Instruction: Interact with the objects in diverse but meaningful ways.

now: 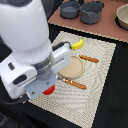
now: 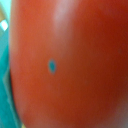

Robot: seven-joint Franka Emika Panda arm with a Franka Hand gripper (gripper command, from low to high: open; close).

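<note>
The tomato (image 1: pixel 48 90) is crowded by the gripper (image 1: pixel 46 86) at the placemat's (image 1: pixel 102 80) edge; finger state cannot be told, being hidden

No legible text or markings.

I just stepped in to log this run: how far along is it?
Nothing looks finished. In hand: the arm is low over the red tomato, which fills the wrist view; whether the gripper holds it cannot be told. Left: the banana lies untouched on the placemat.
</note>
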